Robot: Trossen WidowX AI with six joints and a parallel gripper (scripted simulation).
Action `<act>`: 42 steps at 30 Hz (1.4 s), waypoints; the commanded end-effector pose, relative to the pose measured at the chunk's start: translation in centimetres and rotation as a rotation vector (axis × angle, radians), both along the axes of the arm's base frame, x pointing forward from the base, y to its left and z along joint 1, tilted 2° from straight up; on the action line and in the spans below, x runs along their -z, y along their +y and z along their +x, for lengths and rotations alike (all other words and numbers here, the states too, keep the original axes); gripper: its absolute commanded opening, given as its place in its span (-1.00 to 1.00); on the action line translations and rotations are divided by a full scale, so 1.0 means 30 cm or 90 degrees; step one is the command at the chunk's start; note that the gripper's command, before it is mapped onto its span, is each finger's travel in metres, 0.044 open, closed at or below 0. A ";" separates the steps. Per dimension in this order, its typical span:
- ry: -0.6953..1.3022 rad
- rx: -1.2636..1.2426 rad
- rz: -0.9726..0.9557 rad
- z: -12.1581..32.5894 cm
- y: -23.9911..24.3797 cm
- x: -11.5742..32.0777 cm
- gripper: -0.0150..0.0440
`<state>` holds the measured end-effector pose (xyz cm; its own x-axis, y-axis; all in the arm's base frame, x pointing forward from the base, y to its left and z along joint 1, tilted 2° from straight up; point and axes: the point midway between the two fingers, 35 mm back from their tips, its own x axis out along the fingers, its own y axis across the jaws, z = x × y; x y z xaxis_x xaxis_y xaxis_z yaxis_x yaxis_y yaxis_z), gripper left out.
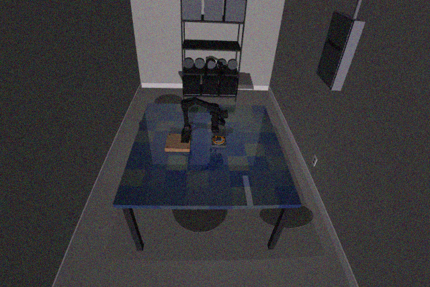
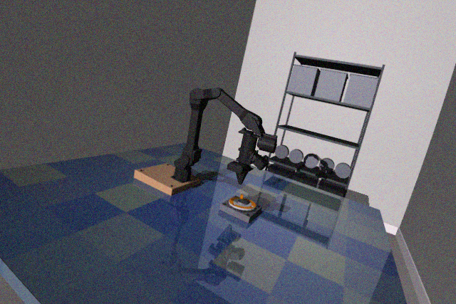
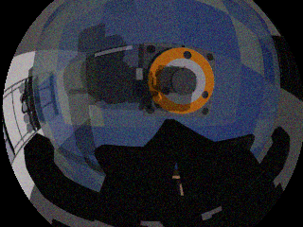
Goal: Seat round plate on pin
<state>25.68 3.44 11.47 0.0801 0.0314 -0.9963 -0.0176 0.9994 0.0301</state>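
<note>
The round plate (image 1: 218,143) (image 2: 235,205) (image 3: 209,78), with an orange ring and a white inner band, sits around the post (image 3: 184,81) on the dark grey base (image 2: 234,213) (image 3: 161,49). The orange tab (image 2: 241,196) stands up at the plate's far side in the exterior view. Dark round holes show in the ring in the wrist view. Whether the plate is flat, and where the pin is, I cannot tell. My gripper (image 1: 215,131) (image 2: 241,183) (image 3: 169,123) is shut and empty, pointing down above the base, apart from the plate.
The arm stands on a wooden block (image 1: 177,144) (image 2: 156,179) to the left of the base. Both rest on the glossy blue checkered table (image 1: 208,189) (image 2: 110,256). A shelf rack (image 1: 211,46) (image 2: 328,103) with boxes and round items stands by the back wall.
</note>
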 end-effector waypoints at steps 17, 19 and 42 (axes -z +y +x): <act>0.012 0.000 -0.004 0.007 0.021 0.168 -0.49; 0.012 0.000 -0.003 0.011 0.026 0.168 -0.49; 0.010 0.000 -0.002 0.085 0.077 0.164 -0.49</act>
<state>27.76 5.54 6.57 0.0610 0.0269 -0.9978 -0.0196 0.9995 0.0257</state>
